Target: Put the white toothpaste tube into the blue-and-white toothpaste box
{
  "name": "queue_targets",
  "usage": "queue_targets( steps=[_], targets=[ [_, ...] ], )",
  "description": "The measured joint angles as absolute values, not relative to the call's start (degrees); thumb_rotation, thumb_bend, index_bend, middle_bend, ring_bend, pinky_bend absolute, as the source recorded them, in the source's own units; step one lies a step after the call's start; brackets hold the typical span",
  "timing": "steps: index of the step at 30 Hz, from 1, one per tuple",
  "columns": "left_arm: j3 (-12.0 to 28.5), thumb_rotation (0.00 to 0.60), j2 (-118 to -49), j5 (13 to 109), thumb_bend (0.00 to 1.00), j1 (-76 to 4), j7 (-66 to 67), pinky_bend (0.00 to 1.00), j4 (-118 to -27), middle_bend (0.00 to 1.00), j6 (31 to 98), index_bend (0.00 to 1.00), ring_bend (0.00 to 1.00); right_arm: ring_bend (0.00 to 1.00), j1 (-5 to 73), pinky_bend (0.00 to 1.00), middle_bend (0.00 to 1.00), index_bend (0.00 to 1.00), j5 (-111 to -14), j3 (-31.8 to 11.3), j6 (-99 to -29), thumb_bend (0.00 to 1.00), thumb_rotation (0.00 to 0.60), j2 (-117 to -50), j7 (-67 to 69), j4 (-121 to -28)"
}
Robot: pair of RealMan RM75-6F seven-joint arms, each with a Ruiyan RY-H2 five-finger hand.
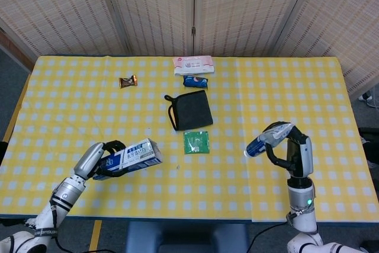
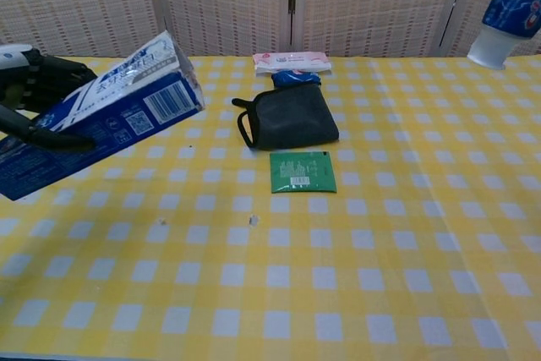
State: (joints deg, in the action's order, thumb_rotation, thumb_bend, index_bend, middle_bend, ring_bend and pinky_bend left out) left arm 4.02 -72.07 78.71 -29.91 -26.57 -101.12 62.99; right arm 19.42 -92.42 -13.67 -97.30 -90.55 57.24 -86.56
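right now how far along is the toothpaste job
Both pickups look done: the left hand holds the box and the right hand holds the tube, both off the table. They are far apart. Left: bring them together and slide the tube in.

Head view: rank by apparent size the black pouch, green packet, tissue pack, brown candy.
1. black pouch
2. tissue pack and green packet: look about alike, so I won't rank them; the pack lies farther from the camera, which makes it less sure.
3. brown candy, clearly the smallest.
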Motion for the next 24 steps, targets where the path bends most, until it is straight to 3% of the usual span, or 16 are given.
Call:
queue_targets(
  steps=[7,15,24],
  targets=[
    [5.83,0.600,-78.68,76.50,0.22,-30.05,-21.58,0.55,-104.16,0.51,64.15,0.57,0.46,0.54,19.49,0.68,0.65,0.80,-87.56,-16.34,-95.98,0.43,0.600,-90.76,65.30,-90.40],
    [7.16,0.600,-87.95,75.60,0.22,-30.37,-17.53,0.54,-104.72,0.51,65.80,0.57,0.45,0.54,19.22,0.68,0.65,0.80,-84.64,-16.73,-91.52,0.43,0.600,-89.46,71.64,-94.56],
    [8.60,0.600,-93.34,75.08,0.22,-31.33,-17.65,0.54,-101.86,0.51,64.76,0.57,0.45,0.53,19.54,0.68,0.65,0.80,-83.54,-17.16,-88.15,0.43,0.600,-89.19,72.84,-97.35]
  ],
)
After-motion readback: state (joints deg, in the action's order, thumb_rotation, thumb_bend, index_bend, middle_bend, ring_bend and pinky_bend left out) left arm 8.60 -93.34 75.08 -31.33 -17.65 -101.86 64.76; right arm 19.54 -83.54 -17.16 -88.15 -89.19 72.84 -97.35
